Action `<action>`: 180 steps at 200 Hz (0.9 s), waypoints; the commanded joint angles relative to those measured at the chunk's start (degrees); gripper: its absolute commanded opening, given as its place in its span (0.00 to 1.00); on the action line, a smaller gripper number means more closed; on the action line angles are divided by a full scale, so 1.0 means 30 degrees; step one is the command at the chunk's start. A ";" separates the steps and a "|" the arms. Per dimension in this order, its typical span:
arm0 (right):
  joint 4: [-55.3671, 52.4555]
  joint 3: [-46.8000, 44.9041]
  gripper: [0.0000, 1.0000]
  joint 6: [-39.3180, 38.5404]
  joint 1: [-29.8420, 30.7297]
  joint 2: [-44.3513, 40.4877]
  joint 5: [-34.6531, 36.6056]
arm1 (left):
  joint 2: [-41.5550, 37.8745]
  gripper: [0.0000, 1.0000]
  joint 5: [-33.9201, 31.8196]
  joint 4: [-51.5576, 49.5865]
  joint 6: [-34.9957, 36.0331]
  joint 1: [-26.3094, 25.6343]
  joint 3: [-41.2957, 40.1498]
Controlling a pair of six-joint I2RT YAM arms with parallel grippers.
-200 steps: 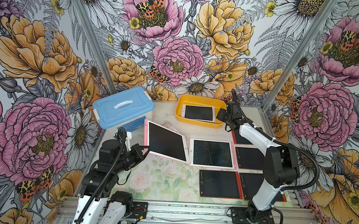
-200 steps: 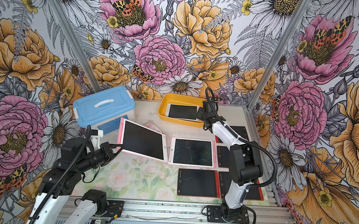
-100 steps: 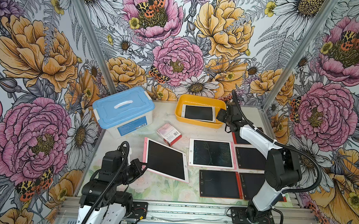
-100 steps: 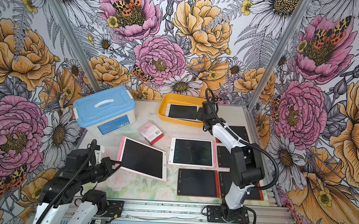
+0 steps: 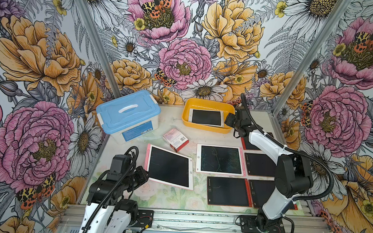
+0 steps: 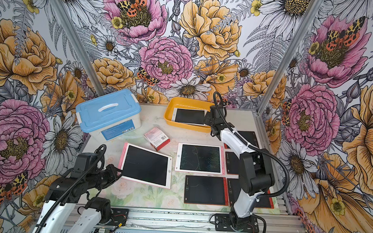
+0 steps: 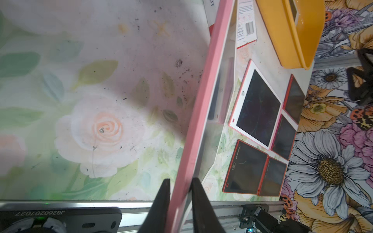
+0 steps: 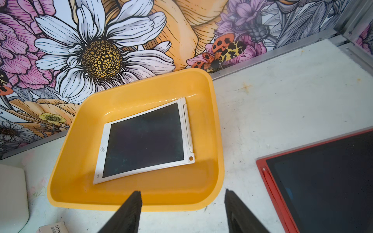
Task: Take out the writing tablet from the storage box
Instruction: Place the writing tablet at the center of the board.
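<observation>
The left arm (image 5: 119, 179) has brought the pink writing tablet (image 5: 169, 167) down. A second ago it was up in the air by the blue-lid box (image 5: 128, 113). Now it is lower but still above the desk (image 5: 172, 118), at about 7 o'clock in both top views, with one corner near the small red-and-white carton (image 5: 175, 139). The left jaws are narrow, one on each side of the tablet's pink edge. They have only just begun to loosen, so I cannot tell if they still squeeze it or have let go. This tablet looks about to be put down, beside the white-and-pink tablet (image 5: 219, 159) and the red-framed tablets (image 5: 227, 191) lying at 3 to 5 o'clock. But the job is not over. The yellow storage box (image 5: 187, 112) sits at the back, at about 1 o'clock, and a white writing tablet (image 8: 145, 141) lies flat inside it, screen up. The right arm (image 5: 266, 144) has hardly moved. Its jaws are wide, hold nothing, and hang just outside the box at its 3 o'clock side, pointing at that tablet. I think the next step is for them to go in, take the white tablet by an edge and lift it out. It lies flat on the box floor, so getting a jaw under it may be tricky.
</observation>
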 commanded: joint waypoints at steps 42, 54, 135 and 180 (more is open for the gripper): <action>0.0329 0.1012 0.68 -0.0098 0.0113 0.1058 0.0248 | 0.0376 0.36 -0.1945 -0.0859 0.0192 0.0430 0.0318; 0.0332 0.1068 0.68 -0.0095 0.0123 0.1152 0.0223 | 0.0424 0.40 -0.2184 -0.0982 0.0120 0.0431 0.0403; 0.0329 0.1309 0.68 -0.0217 0.0074 0.1644 0.0154 | 0.0610 0.48 -0.3524 -0.1138 -0.0148 0.0519 0.1425; 0.0301 0.1736 0.68 -0.0477 -0.0030 0.2332 0.0123 | 0.1848 0.52 -0.4135 -0.0498 0.0458 0.0519 0.4016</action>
